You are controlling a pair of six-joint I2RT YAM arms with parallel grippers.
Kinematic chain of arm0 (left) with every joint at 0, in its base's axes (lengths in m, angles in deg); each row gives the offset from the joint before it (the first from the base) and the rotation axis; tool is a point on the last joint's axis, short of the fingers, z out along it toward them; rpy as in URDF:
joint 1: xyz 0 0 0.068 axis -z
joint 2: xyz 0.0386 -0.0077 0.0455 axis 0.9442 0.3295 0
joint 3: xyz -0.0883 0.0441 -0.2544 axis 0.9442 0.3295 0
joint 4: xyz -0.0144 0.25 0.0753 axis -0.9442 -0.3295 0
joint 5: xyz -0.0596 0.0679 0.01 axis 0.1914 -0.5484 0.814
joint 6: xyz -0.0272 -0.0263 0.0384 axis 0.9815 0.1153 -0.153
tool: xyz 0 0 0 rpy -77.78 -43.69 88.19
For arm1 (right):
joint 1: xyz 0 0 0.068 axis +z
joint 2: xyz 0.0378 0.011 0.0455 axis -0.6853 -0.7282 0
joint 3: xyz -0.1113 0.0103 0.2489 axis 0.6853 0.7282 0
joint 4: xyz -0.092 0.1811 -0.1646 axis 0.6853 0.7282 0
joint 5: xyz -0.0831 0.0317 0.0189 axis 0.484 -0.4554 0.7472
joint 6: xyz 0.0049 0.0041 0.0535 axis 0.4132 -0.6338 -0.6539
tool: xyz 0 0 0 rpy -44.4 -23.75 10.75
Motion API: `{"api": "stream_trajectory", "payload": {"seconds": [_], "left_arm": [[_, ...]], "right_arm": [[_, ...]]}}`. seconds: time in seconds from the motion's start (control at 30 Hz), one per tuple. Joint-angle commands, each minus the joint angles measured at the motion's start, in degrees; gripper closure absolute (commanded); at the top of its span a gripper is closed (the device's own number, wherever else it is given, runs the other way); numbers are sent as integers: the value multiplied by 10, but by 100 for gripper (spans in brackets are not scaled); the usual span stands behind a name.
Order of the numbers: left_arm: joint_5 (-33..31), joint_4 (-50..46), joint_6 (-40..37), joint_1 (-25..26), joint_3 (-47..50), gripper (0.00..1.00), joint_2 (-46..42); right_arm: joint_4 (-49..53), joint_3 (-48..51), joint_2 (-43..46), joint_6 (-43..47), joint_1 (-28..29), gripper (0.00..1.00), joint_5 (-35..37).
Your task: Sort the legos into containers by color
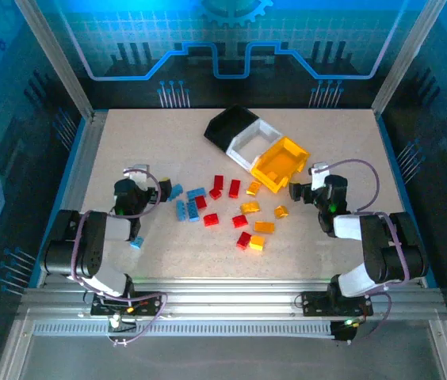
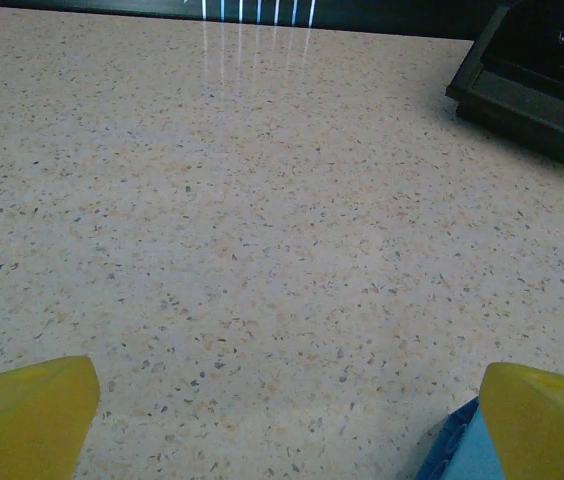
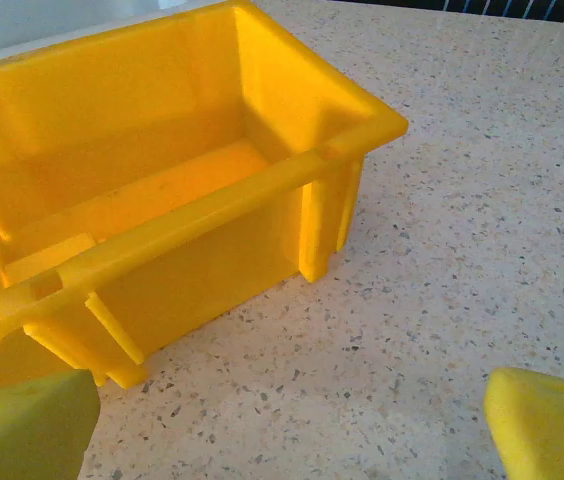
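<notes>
- The legos (image 1: 240, 221) lie loose on the table (image 1: 342, 237) in the middle of the top view. The blue legos (image 1: 194, 194) are to the left, the red legos (image 1: 234, 188) in the centre, and the yellow-orange legos (image 1: 264, 226) to the right and lower right.
- A stray blue lego (image 1: 136, 243) sits apart at the lower left, close beside the left arm (image 1: 89, 237).
- The containers (image 1: 255, 146) stand joined in a slanted row above the legos, upper centre: black bin (image 1: 227, 127), white bin (image 1: 249, 146), yellow bin (image 1: 283, 161).
- The right hand (image 1: 301, 188) is just beside the lower right corner of the yellow bin. In its wrist view the fingertips (image 3: 547, 420) are spread wide with nothing between them, and the bin's rim fills the upper left.
- The left hand (image 1: 162, 188) is at the left edge of the blue group. Its fingertips (image 2: 22, 410) are apart over bare table, and a blue brick (image 2: 457, 455) lies right beside the fingertip at the lower right of the frame.
</notes>
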Motion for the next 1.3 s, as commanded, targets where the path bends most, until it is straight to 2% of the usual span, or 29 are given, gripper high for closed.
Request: {"api": "stream_trajectory", "payload": {"seconds": [0.0,0.67,0.83,0.87,0.93,1.03,1.1,1.2,1.27], "left_arm": [[14,15,-8,-4,-9,1,0],[13,12,-6,-4,-10,1,0],[-23,-11,3,-4,-22,1,-6],[-37,-25,8,-4,-26,1,-14],[-84,-96,25,-4,-47,1,-49],[-160,-300,72,-4,-132,1,-101],[-191,-409,122,-4,-190,1,-114],[-175,-575,160,-5,-276,1,-122],[-154,-660,199,-5,-330,1,-121]], "right_arm": [[-21,-10,0,7,-6,0,-3],[-19,-12,0,6,-8,0,-8],[-9,-18,5,3,-12,0,-11],[26,-32,16,-3,-13,0,0],[94,-60,43,0,-15,0,-11],[173,-86,102,-5,-16,0,-21],[216,-102,146,-101,-27,0,10],[381,-182,174,-231,-68,0,-26],[491,-249,162,-269,-92,0,-71]]}}
